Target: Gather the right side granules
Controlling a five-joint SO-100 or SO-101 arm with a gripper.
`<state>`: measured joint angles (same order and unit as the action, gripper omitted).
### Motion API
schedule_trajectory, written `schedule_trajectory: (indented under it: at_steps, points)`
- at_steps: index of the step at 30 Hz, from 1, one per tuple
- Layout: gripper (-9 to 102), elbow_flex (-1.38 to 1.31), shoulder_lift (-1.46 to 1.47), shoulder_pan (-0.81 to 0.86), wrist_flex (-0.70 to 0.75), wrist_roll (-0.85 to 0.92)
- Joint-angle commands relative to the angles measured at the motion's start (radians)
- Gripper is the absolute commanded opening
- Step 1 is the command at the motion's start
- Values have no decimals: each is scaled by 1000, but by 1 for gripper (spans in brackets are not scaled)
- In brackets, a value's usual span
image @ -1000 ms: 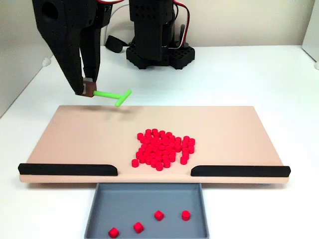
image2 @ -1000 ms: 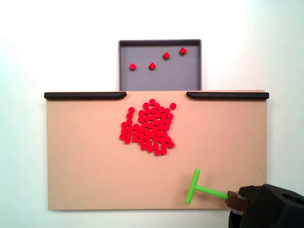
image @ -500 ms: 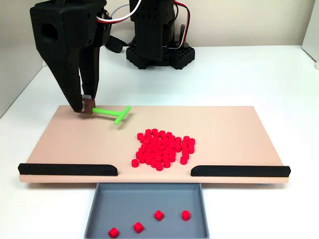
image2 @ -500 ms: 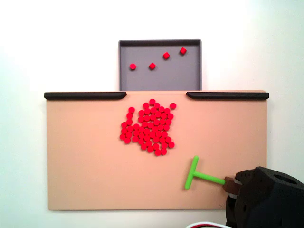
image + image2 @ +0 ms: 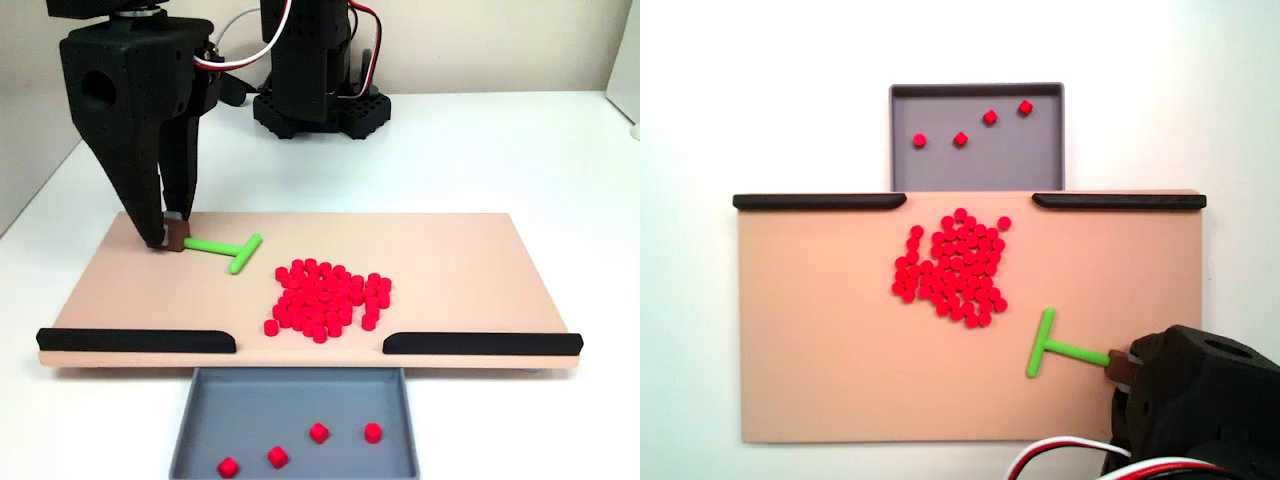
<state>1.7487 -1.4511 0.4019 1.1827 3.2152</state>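
Bare board (image 5: 820, 370) beside granules (image 5: 952, 270)

The arm's black body (image 5: 1195, 400) runs off the lower right corner of a fixed view, covering the board's (image 5: 840, 380) corner and the gripper's (image 5: 1118, 366) fingertips there.

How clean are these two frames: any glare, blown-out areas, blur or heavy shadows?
In the fixed view from above, the white table is nearly blown out; granules stay sharp. In the fixed view from the front, light is even and soft, with faint shadow under the green stick; no visible blur.
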Motion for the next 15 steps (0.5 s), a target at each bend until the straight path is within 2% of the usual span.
schedule_trajectory:
  at_steps: [1,15]
  points:
    - [0,-25,3,-11,-6,135]
    - [0,-26,25,-58,-6,29]
